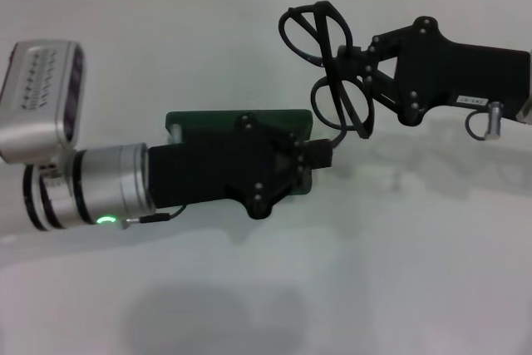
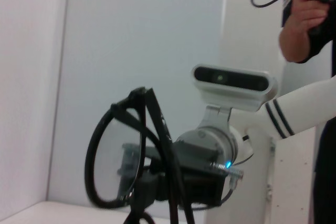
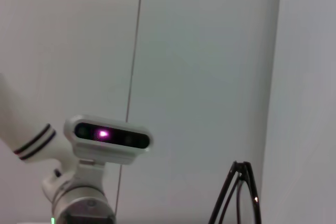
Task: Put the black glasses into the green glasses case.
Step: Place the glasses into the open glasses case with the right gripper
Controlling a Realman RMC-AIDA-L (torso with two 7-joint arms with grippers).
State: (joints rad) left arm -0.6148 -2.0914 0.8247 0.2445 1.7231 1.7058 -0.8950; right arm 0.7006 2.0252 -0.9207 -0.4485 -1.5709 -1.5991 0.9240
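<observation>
While the right gripper holds the glasses clamped at the frame, aloft just beyond the case, the carry is in hand. The left gripper sits over the case; its opening I cannot tell. Next, the glasses need lowering into the case, once it is uncovered.

You're looking at glossy black plastic frames on the black glasses, a smooth, matt green glasses case, and a smooth, matt white desk.
</observation>
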